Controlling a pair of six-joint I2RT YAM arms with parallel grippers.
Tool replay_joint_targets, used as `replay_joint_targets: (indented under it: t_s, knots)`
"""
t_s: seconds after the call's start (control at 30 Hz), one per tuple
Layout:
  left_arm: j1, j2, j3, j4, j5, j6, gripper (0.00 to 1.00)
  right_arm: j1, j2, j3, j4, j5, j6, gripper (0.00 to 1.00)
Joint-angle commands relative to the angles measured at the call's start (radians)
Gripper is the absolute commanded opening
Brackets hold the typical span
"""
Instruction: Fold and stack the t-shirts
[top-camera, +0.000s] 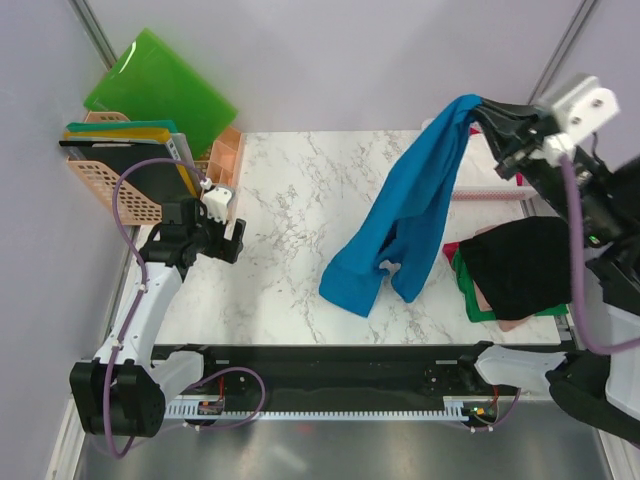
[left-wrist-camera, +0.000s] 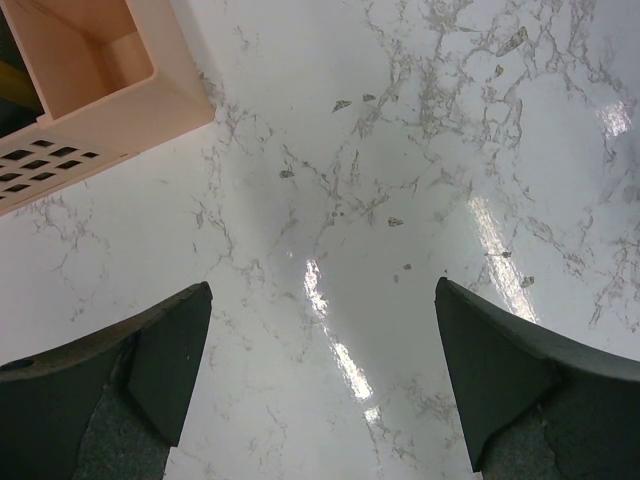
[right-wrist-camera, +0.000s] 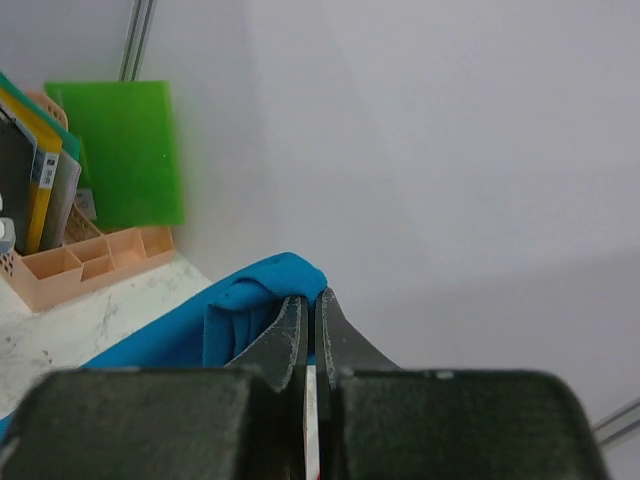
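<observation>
A bright blue t-shirt hangs in a long drape from my right gripper, which is raised at the back right and shut on its top edge; its lower end rests on the marble table. In the right wrist view the blue t-shirt bunches at my gripper, whose jaws are pressed together on the cloth. A black t-shirt lies on a pile at the right, with green, red and pale pink cloth showing beneath. My left gripper hovers open at the table's left; the left wrist view shows the gripper empty over bare marble.
A peach lattice basket with folders stands at the back left, its corner near my left gripper. A green plastic folder leans against the wall there. A pink-and-white basket lies at the right behind the pile.
</observation>
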Motion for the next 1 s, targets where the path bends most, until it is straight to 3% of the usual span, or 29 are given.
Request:
replay_joint_targets:
  t_s: [0.0, 0.27, 0.47, 0.67, 0.83, 0.87, 0.9, 0.93, 0.97]
  knots:
    - [-0.004, -0.004, 0.014, 0.005, 0.021, -0.004, 1.0, -0.014, -0.035, 0.016, 0.035, 0.037, -0.01, 0.0]
    - [-0.004, -0.01, 0.009, 0.005, 0.016, -0.004, 1.0, -0.021, -0.035, 0.009, 0.03, 0.014, 0.005, 0.0]
    - [-0.004, 0.016, 0.013, 0.008, 0.022, -0.003, 1.0, -0.019, 0.062, -0.056, 0.093, -0.026, -0.03, 0.0]
    - [-0.005, 0.022, 0.012, 0.013, 0.024, 0.003, 1.0, -0.028, 0.267, -0.073, 0.245, -0.092, -0.013, 0.0]
    - [-0.005, 0.004, 0.001, 0.01, 0.016, 0.004, 1.0, -0.051, 0.546, 0.053, 0.309, -0.106, 0.013, 0.0]
    - [-0.004, 0.0, -0.005, 0.01, 0.016, 0.003, 1.0, -0.053, 0.574, 0.055, 0.324, -0.066, 0.015, 0.03]
    - [-0.004, -0.006, -0.005, 0.008, 0.016, 0.003, 1.0, -0.053, 0.608, 0.05, 0.375, -0.028, 0.015, 0.13]
    - [-0.004, -0.006, -0.006, 0.007, 0.019, 0.003, 1.0, -0.057, 0.614, 0.021, 0.406, 0.006, 0.024, 0.43]
    - [-0.005, -0.007, -0.006, 0.007, 0.02, 0.001, 1.0, -0.065, 0.611, 0.001, 0.433, 0.056, 0.033, 0.55]
